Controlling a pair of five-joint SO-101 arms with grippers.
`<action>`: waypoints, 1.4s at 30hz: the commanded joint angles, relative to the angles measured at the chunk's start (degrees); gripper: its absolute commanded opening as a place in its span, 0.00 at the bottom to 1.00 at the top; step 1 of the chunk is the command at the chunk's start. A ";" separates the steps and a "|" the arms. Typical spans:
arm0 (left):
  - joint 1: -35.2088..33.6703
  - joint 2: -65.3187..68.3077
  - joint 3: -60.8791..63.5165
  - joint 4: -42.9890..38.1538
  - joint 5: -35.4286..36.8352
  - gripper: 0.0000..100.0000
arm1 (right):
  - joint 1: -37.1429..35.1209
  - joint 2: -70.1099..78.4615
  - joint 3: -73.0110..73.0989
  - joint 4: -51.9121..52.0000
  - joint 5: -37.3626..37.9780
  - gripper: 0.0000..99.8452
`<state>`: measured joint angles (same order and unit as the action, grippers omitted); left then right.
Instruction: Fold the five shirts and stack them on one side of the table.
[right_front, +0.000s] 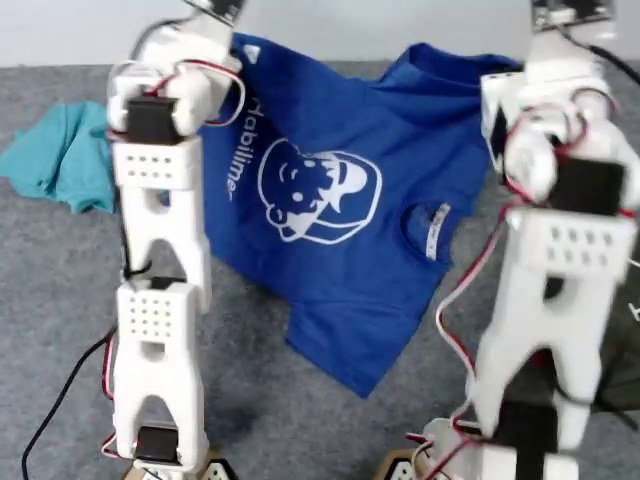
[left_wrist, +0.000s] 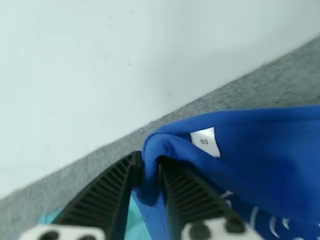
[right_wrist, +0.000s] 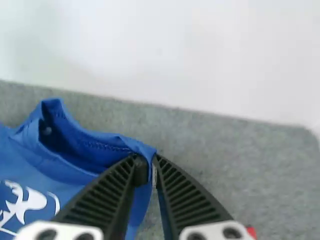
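Observation:
A blue shirt (right_front: 330, 200) with a white printed face is spread across the middle of the grey table, its far edge lifted. My left gripper (left_wrist: 150, 172) is shut on a far corner of the blue shirt (left_wrist: 260, 160), close to a white label (left_wrist: 205, 141). My right gripper (right_wrist: 149, 170) is shut on the other far corner of the blue shirt (right_wrist: 75, 150), near the table's back edge. In the high view both arms stand tall, one on each side of the shirt. A teal shirt (right_front: 60, 155) lies crumpled at the far left.
A white wall (left_wrist: 100, 60) rises right behind the table's back edge. Dark fabric (right_front: 625, 370) lies at the right edge behind one arm. Bare grey table (right_front: 260, 410) stretches between the arm bases in front.

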<state>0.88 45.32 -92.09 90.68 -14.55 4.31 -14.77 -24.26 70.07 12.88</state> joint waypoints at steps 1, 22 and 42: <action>-0.88 -11.87 -4.09 7.30 1.58 0.01 | 0.92 -8.22 -2.46 2.24 0.53 0.01; -0.97 -47.21 6.02 9.93 1.93 0.01 | 5.85 -38.55 -2.46 7.25 0.62 0.01; -1.05 -98.81 91.74 9.85 -7.21 0.01 | 11.03 -43.30 -2.46 0.31 0.62 0.01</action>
<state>0.18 -47.16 -9.19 99.47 -19.21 14.68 -58.20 -25.85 72.18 12.88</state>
